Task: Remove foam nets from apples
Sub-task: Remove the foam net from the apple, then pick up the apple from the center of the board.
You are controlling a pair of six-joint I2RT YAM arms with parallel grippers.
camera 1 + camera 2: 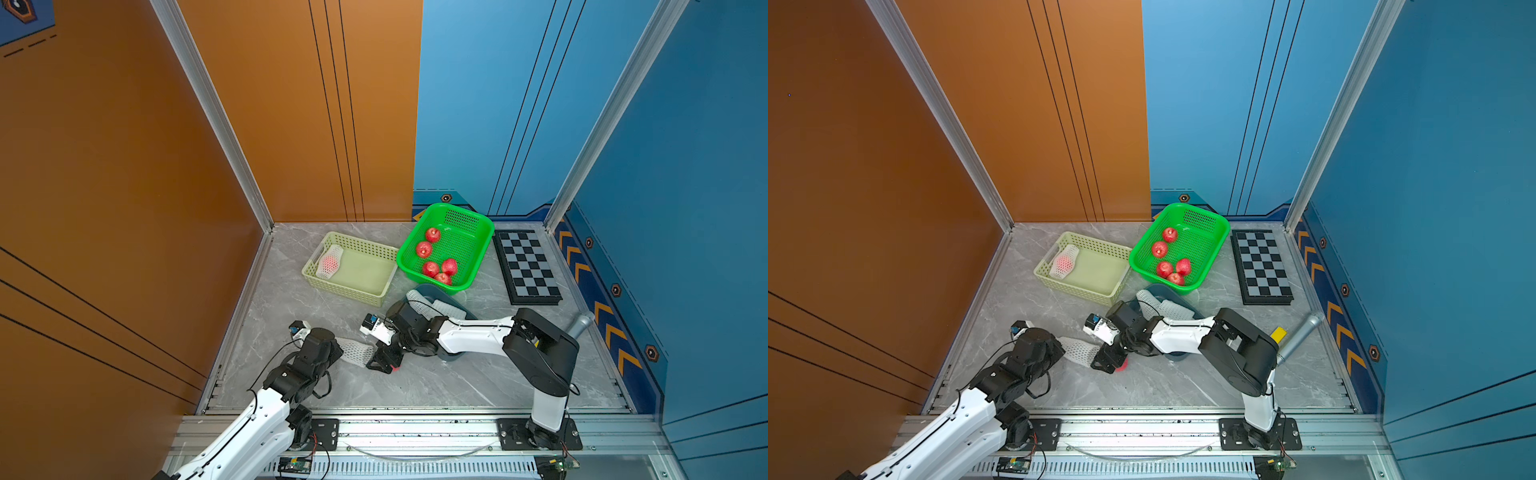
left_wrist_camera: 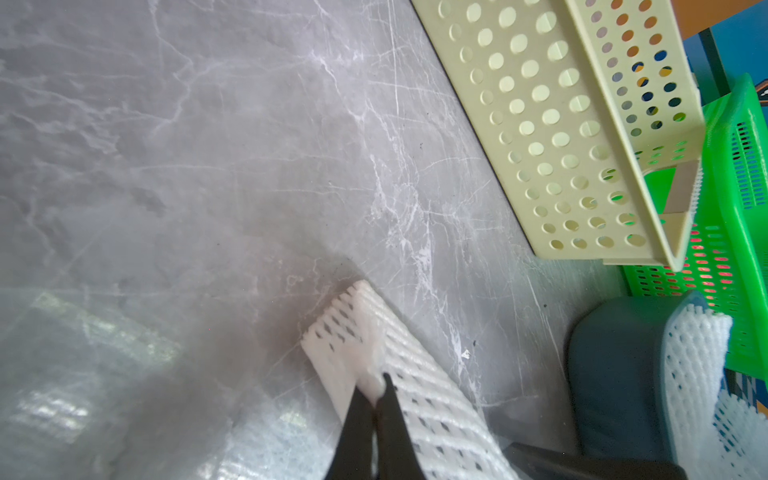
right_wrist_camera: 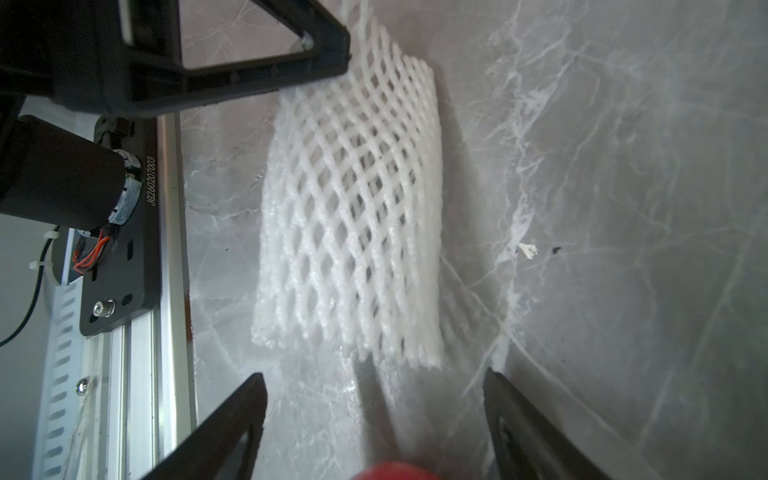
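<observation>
Stripping done — left gripper point(image 2: 374, 390) pinches emptied foam net point(image 3: 353, 208); right gripper point(image 3: 374, 374) spread, bare apple point(image 3: 395, 471) between; next, probably — grasp it, green basket point(image 1: 461, 218).

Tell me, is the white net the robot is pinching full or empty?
Empty. The foam net pinched by the left gripper is flattened, the grey table showing through its holes; nothing red inside it.

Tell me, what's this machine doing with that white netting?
It is stripping foam nets off apples. The left hand pinches an emptied foam net; the right hand is open, a bare apple between its fingers. Five more apples sit in the green basket; one netted apple waits in the yellow basket.
</observation>
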